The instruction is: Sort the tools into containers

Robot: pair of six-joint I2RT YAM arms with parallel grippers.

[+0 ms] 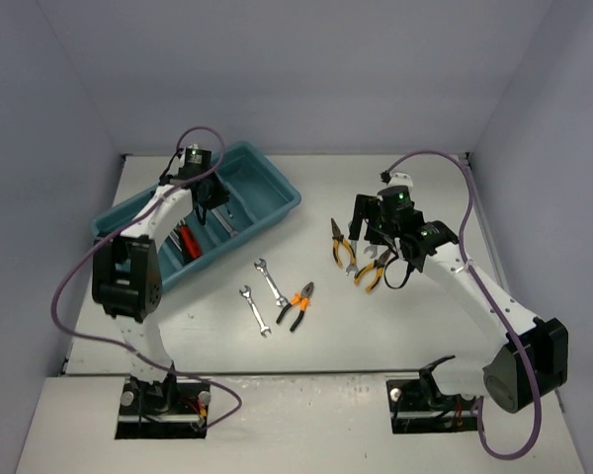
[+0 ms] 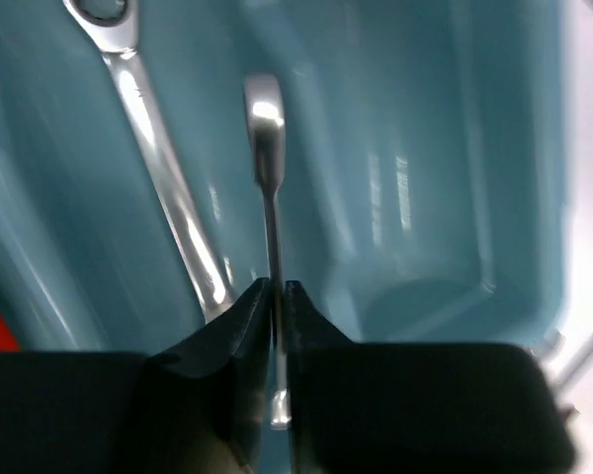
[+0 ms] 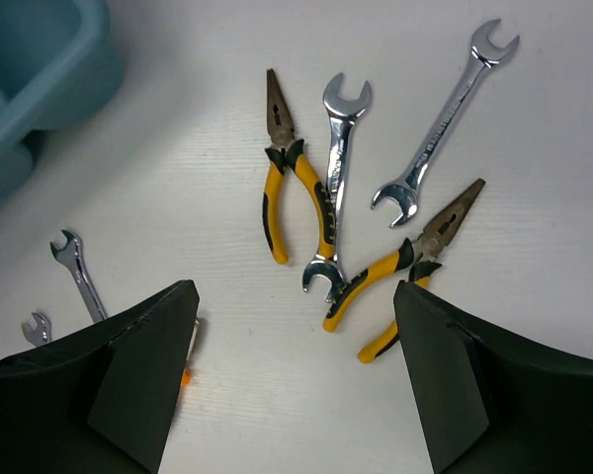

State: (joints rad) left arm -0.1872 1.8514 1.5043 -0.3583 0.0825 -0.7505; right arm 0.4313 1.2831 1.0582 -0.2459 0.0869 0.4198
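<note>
My left gripper point(image 2: 275, 288) is shut on a thin silver wrench point(image 2: 265, 148) and holds it over a compartment of the teal tray point(image 1: 277, 183). Another silver wrench point(image 2: 158, 168) lies in that compartment. My right gripper point(image 3: 295, 288) is open and empty above the table. Below it lie two yellow-and-black pliers point(image 3: 277, 188) point(image 3: 415, 267) and two silver wrenches point(image 3: 338, 168) point(image 3: 445, 118). In the top view my left gripper point(image 1: 210, 202) is over the tray and my right gripper point(image 1: 376, 252) is over the pliers point(image 1: 341, 245).
Two small silver wrenches point(image 1: 270, 281) point(image 1: 255, 311) and orange-handled pliers point(image 1: 298, 306) lie mid-table. A red-handled tool point(image 1: 189, 242) lies in a nearer tray compartment. The tray's corner point(image 3: 40, 59) shows at the top left of the right wrist view.
</note>
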